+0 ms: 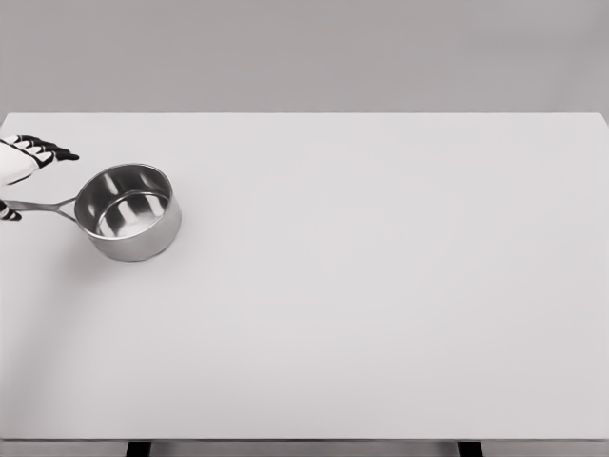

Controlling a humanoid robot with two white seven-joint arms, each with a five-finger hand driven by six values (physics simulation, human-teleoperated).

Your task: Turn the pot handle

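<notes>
Head view: white table (381, 314), grey wall (304, 48).

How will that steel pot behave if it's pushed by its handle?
The pot looks rigid, with a flat base, so it probably slides or pivots on the smooth table rather than tipping. It is empty, so likely light. The thin handle by the left robot hand may feel slippery.

A steel pot (128, 211) stands near the left edge of the white surface (381, 286), its handle (43, 205) pointing left toward the robot hand (29, 157); everything right of and in front of it lies open.
</notes>
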